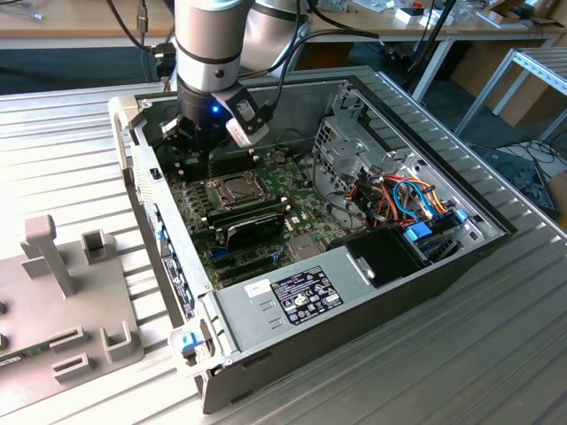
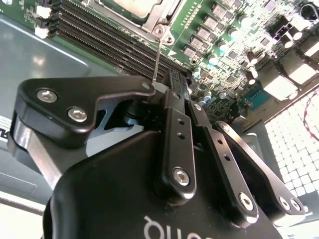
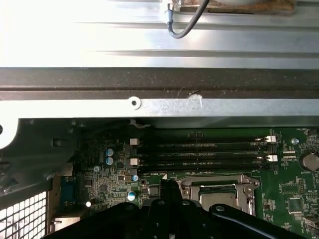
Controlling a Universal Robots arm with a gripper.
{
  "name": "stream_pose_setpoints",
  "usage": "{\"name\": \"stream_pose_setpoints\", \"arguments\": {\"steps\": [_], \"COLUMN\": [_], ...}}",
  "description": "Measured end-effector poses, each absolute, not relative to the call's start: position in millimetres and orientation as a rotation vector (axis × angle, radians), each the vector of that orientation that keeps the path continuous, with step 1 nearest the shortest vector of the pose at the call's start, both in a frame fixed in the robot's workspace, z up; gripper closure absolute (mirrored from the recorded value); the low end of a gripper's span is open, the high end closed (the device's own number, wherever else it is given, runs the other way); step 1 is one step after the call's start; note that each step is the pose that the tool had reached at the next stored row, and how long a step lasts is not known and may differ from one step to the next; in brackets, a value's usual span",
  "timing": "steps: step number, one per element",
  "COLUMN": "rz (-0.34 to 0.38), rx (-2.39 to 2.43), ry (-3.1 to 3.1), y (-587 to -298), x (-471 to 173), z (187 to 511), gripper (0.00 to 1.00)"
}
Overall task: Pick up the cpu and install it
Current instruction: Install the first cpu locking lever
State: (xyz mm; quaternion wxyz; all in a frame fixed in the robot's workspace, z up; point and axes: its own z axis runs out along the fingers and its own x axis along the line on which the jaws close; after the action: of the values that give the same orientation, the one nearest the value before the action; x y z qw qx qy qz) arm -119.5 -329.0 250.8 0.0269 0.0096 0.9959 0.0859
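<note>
The ribbed bench [image 1: 496, 354] carries an open case [image 1: 372, 328], its motherboard [image 1: 199, 208] lying flat against the floor. The arm reaches in at the case's far corner on the exterior view's left. Its gripper [image 2: 172, 84] hangs low over the board with jaws drawn together. A thin lever [image 2: 156, 55] rises just beside the tips, but whether they pinch it I cannot tell.

The cpu [image 2: 132, 6] appears seated in the socket [image 3: 244, 185] near the board's middle, its pale top showing through the frame. It is likely light, stiff and slick on top, with a fragile underside. It is best taken by two opposite edges and kept level.

A long black card [image 1: 252, 226] lies just beside the socket toward the case's near edge. Memory slots [image 3: 199, 154] run along the socket's other side. Loose cables [image 1: 403, 199] sit well apart by the drive cage.
</note>
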Motion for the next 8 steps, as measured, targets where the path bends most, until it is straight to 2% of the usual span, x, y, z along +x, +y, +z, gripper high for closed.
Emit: {"name": "stream_pose_setpoints", "arguments": {"steps": [8], "rz": [0.269], "rx": [0.028], "ry": [3.076], "y": [-330], "x": [-108], "z": [250], "gripper": [0.89]}}
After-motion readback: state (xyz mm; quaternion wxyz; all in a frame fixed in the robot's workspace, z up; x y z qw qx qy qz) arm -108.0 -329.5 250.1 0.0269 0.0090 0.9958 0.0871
